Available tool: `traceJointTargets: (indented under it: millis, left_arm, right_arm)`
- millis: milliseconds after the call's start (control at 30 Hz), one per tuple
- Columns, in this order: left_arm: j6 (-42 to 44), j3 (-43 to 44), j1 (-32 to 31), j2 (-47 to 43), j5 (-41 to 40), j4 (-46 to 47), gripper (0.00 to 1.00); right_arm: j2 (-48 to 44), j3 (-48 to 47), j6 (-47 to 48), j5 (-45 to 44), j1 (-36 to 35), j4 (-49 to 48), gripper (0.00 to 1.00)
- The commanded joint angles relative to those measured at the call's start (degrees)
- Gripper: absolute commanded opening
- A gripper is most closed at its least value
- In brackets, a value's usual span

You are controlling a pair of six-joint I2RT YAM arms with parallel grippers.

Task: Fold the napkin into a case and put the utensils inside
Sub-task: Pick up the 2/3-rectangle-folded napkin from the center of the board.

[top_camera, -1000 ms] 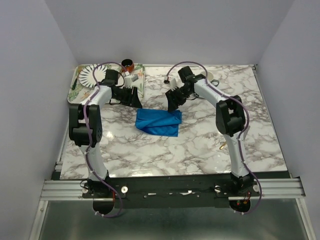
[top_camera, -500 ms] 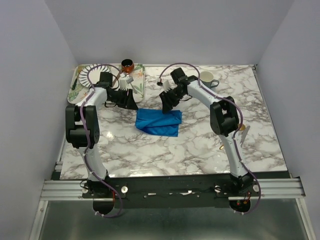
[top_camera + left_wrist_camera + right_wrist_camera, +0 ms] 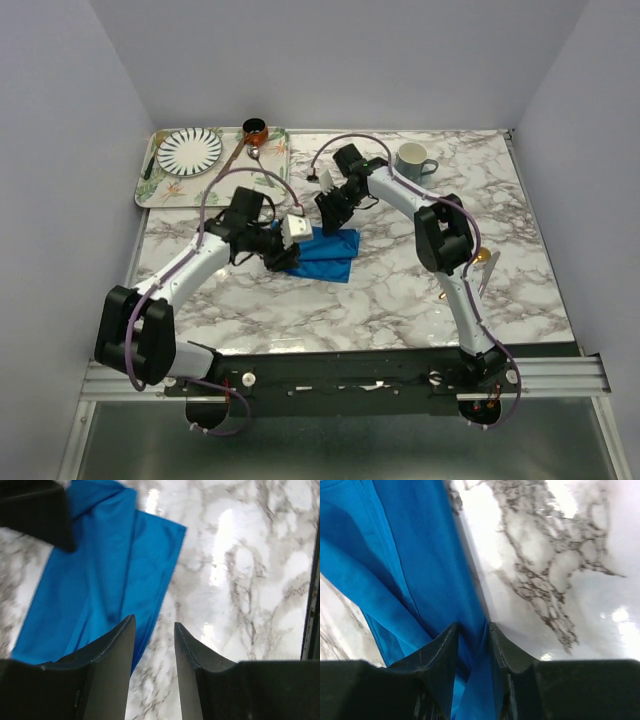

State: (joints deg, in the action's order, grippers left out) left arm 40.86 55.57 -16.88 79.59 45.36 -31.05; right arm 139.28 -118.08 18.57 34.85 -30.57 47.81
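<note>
Napkin (image 3: 335, 255), bright blue and loosely folded, lies near the middle of the marble table (image 3: 400, 290). At its 12 o'clock edge the right gripper (image 3: 472, 626) pinches a raised fold between narrow jaws. At its 9 o'clock edge the left gripper (image 3: 154, 623) hovers, jaws partly apart, marble showing between them, holding nothing.

The napkin (image 3: 330, 250) lies on the table (image 3: 400, 290) centre, tray (image 3: 175, 188) far left, mug (image 3: 412, 160) behind.
</note>
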Motion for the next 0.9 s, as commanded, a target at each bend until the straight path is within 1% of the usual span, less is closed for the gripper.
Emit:
traceJointTargets:
  millis: [0, 33, 67, 100, 167, 200, 333, 433, 467, 667, 733, 867]
  left_arm:
    - [4.7, -8.1, -11.5, -2.6, -9.0, 9.3, 0.46]
    - [4.6, -9.6, -13.2, -2.7, -9.8, 9.7, 0.45]
    - [4.4, -10.2, -15.3, -2.7, -12.2, 10.7, 0.45]
    - [4.5, -10.9, -18.6, -2.6, -12.9, 11.2, 0.45]
    - [4.4, -12.9, -21.7, -2.2, -14.7, 13.0, 0.45]
    - [4.4, -13.3, -24.3, -1.7, -16.6, 13.6, 0.45]
    - [4.5, -13.8, -27.5, 1.0, -21.3, 15.3, 0.46]
    - [4.7, -12.3, -28.5, 3.6, -23.6, 15.1, 0.47]
    - [6.8, -11.6, -29.1, 4.4, -23.4, 12.6, 0.47]
    - [12.5, -9.7, -29.3, 6.7, -25.0, 5.4, 0.45]
    - [14.5, -10.6, -29.1, 6.0, -25.0, 4.7, 0.44]
    - [14.2, -10.2, -29.1, 7.5, -25.1, 5.1, 0.43]
  right_arm:
    - [-0.7, 5.5, 1.2, 0.9, -2.5, 3.0, 0.37]
    - [-1.0, 6.3, 1.1, 1.2, -2.8, 2.9, 0.37]
    - [-1.8, 7.2, 0.7, 1.2, -2.9, 2.2, 0.37]
    - [-2.2, 7.9, 0.3, 1.5, -3.0, 2.0, 0.37]
    - [-2.9, 10.0, -0.2, 1.9, -3.4, 1.4, 0.37]
    - [-3.1, 10.5, -0.2, 2.0, -3.4, 1.1, 0.37]
    - [-4.1, 12.6, -0.5, 2.0, -3.7, 0.0, 0.37]
    - [-4.8, 13.9, -0.9, 2.2, -3.9, -1.1, 0.37]
    - [-4.8, 14.0, -1.0, 2.3, -3.9, -1.1, 0.37]
    - [-5.0, 14.3, -0.9, 2.2, -4.1, -1.4, 0.36]
    - [-5.0, 14.5, -0.6, 1.9, -4.1, -1.6, 0.36]
    - [-4.9, 14.5, -0.1, 2.4, -4.2, -1.6, 0.36]
